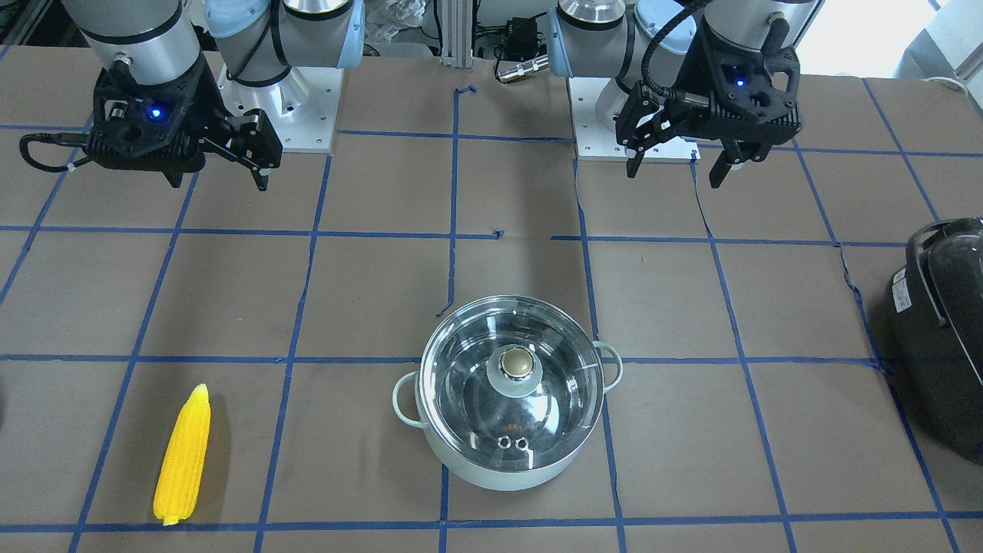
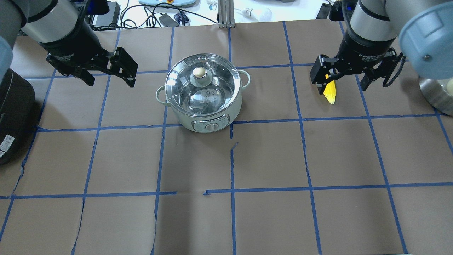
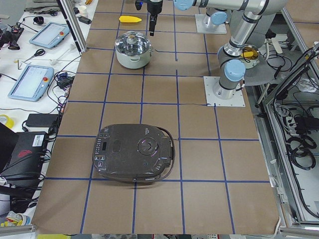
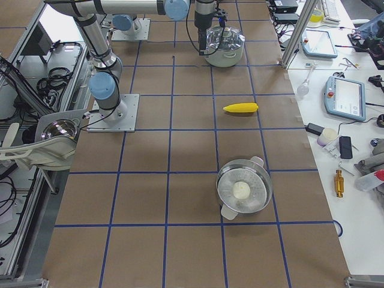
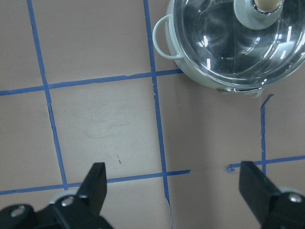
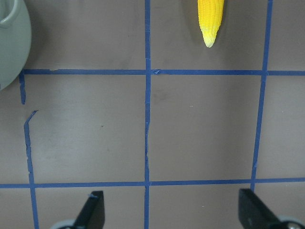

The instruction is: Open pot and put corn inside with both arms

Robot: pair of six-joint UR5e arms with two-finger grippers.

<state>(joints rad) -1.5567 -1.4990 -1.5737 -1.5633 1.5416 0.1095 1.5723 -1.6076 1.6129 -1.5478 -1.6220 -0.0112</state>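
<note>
- Front view: you have one pot (image 1: 499, 470), round, with a smooth pale-green wall and two loop handles. It is shut under a clear glass lid (image 1: 468, 361) with a tan knob (image 1: 515, 364), and through the glass you see only its shiny steel floor.
- One corn (image 1: 183, 455), yellow, ribbed and tapered, lies flat on the brown paper table (image 1: 230, 299). It is well apart from the pot, on the right arm's side.
- The two black grippers, left gripper (image 1: 676, 175) and right gripper (image 1: 217, 180), hang with fingers spread, gripping nothing.
- Overhead: the right gripper (image 2: 341, 86) hides most of the corn. The left gripper (image 2: 110, 82) sits beside the pot, apart from it.
- Left side view: one black cooker (image 3: 133, 152), glossy and oval, has its lid down.
- Right side view: one steel pan (image 4: 230, 180) holds one white round lump (image 4: 240, 191).
- Left wrist: two fingers (image 5: 97, 181) stand wide apart, with the lidded pot at the top edge.
- Right wrist: the fingers are equally wide apart, with the corn's pale tip at the top.
</note>
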